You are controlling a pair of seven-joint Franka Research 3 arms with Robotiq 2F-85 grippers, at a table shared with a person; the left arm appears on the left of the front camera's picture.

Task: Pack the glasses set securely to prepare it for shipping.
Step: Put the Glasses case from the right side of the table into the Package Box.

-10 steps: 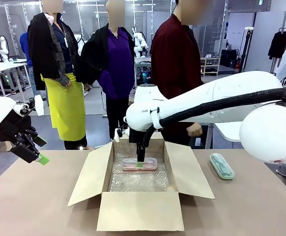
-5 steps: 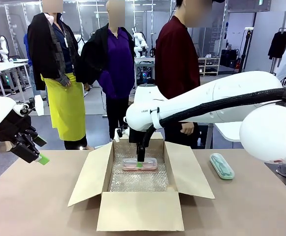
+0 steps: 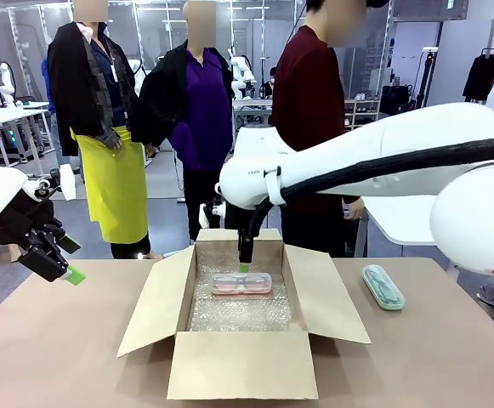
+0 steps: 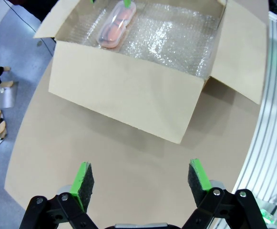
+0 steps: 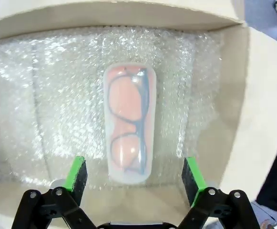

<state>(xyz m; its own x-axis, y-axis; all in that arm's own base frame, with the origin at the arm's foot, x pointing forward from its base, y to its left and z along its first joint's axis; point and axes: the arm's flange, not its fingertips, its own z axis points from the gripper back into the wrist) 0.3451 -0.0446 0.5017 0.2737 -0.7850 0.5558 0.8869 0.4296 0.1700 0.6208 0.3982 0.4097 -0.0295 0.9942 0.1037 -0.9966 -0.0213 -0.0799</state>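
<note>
The right gripper (image 3: 245, 264) hangs over the open box with its fingers spread wide and nothing between them. In the right wrist view (image 5: 133, 165) the two green pads stand on either side of the pinkish case below, clear of it. The left gripper (image 3: 70, 260) is off at the left edge of the table, above its surface, and it is also spread and empty. Its own camera (image 4: 140, 167) looks past the green pads at the bare tabletop and the box beyond.

The brown table (image 3: 59, 357) carries a cardboard box (image 3: 242, 365) at its middle, with all four flaps folded outward. A sheet of bubble wrap (image 5: 43, 95) lines the bottom of the box and runs up its walls.

The pinkish glasses case (image 5: 128, 124) lies flat on the bubble wrap toward the far wall of the box, its clear lid up, and glasses show through the lid. From the front the case (image 3: 241, 284) sits directly under the right gripper's fingertips.

The mint-green case (image 3: 383, 287) lies on the table outside the box, near its right flap.

A person in a dark red top (image 3: 315, 110) stands at the far side of the table.
</note>
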